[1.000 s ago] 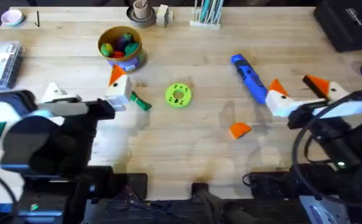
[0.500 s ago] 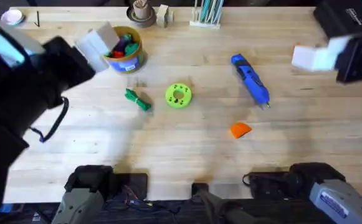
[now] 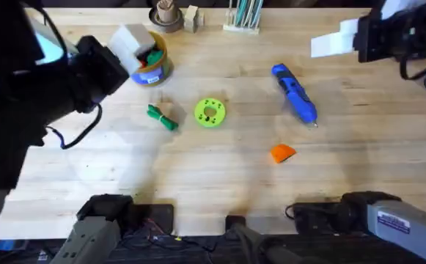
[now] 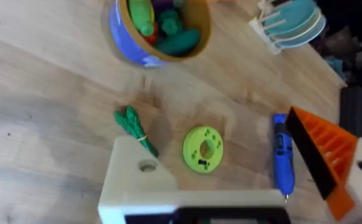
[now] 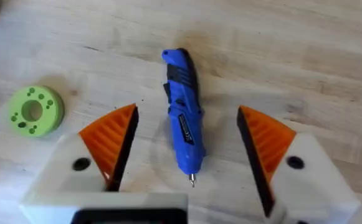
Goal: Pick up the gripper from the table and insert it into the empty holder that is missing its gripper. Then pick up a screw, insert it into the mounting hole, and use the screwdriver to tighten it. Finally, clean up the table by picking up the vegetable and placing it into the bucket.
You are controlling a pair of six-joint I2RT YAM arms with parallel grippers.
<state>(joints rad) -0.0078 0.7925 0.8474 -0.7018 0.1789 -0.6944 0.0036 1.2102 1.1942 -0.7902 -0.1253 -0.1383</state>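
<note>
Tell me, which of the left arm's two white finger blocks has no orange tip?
In the left wrist view, the plain white holder; the other finger carries an orange ribbed pad.

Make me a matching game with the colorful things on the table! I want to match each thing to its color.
Things:
1. screwdriver
2. vegetable
3. gripper
4. disc with holes

Colors:
A. lime green
B. orange
C. blue
D. dark green

Right pairs: 1-C, 2-D, 3-B, 4-A.
</note>
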